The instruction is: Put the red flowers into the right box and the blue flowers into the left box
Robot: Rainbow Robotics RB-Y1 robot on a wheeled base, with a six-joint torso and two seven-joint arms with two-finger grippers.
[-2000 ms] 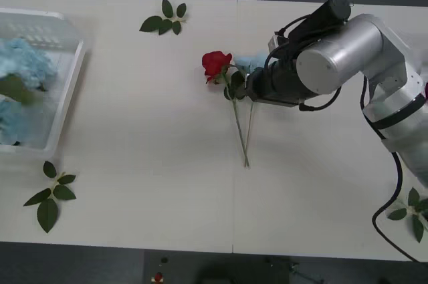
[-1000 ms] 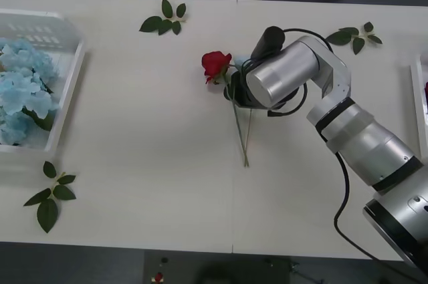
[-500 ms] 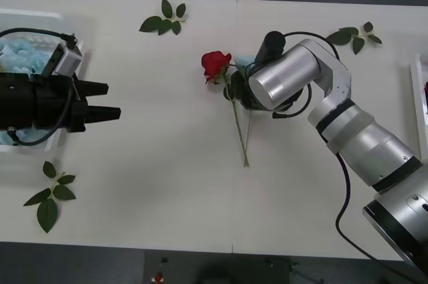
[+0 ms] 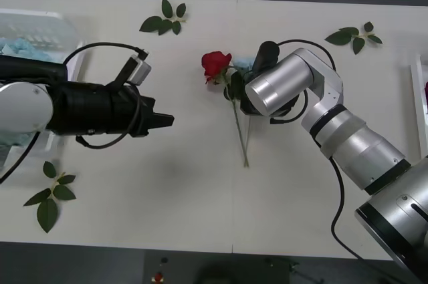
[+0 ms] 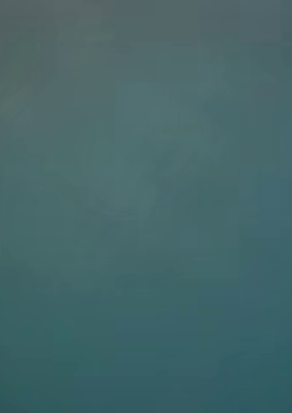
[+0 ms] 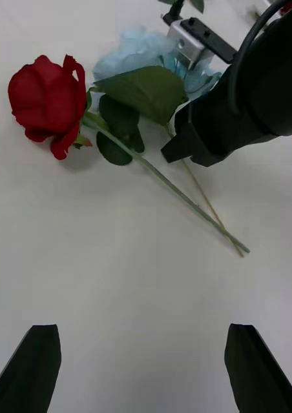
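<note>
One deep-red rose (image 4: 216, 65) beside a pale-blue cluster (image 6: 152, 55); left gripper (image 6: 143, 361) spread; right gripper's state hidden.

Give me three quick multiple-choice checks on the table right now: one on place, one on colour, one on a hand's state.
1. Where does the red rose lie?
A. on the table's middle
B. in the left box
C. in the left hand

2. What colour is the flower under the right hand?
A. yellow
B. pale blue
C. white

3. How is the left hand?
A. shut on the rose
B. shut on a leaf
C. open, holding nothing

Answers: 1 A, it rests on the bare tabletop; 2 B, the blue flower shows beside the rose; 3 C, its fingers stand wide apart above the table.
</note>
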